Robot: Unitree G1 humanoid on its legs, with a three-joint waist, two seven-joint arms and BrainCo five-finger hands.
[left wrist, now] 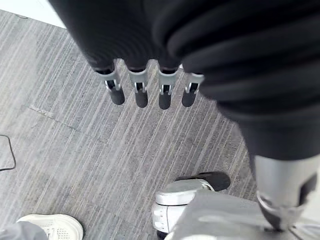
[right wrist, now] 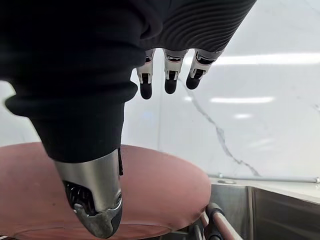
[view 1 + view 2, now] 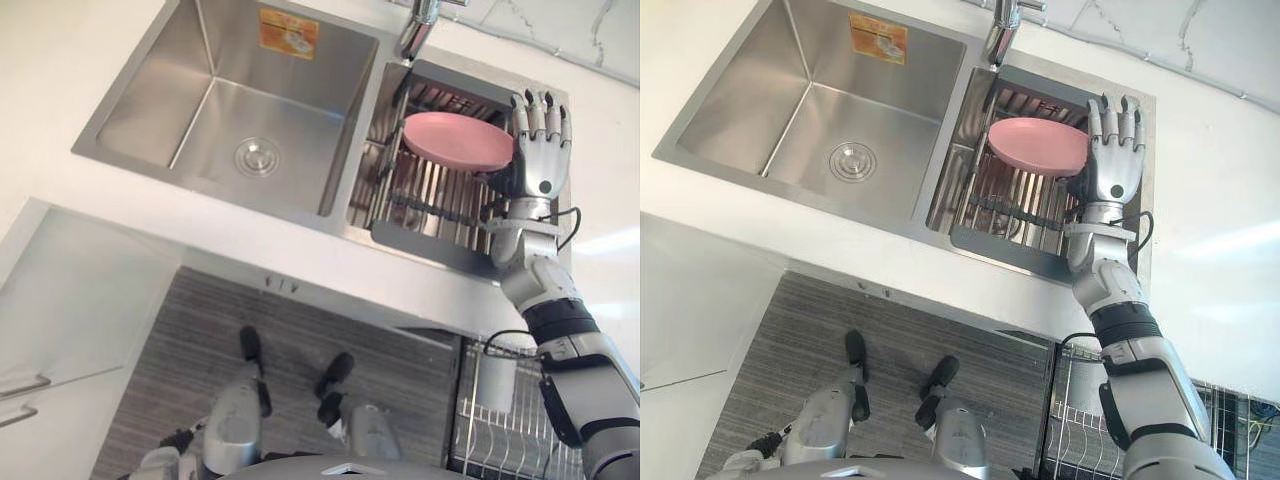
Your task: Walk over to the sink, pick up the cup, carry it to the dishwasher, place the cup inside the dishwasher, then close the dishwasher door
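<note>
The pink plate (image 3: 455, 140), judged stiff, light and slippery, is best pinched at its rim; the right hand (image 3: 541, 165) at its right edge is held open-fingered.

A kitchen, seen from where I stand: a stainless steel sink (image 3: 250, 110) set in a white worktop (image 3: 60, 60), a tap (image 3: 418, 25) at its far edge, a pink plate (image 3: 458, 140) on a draining rack (image 3: 430, 195) in the right-hand basin. A veined marble wall (image 3: 1200, 35) lies beyond, with white cabinet fronts (image 3: 60, 405) near left and a wire dishwasher rack (image 3: 480, 440) near right.

Round, shallow pink dish (image 3: 457, 141), tilted on rack (image 3: 430, 197) in sink (image 3: 150, 110)
</note>
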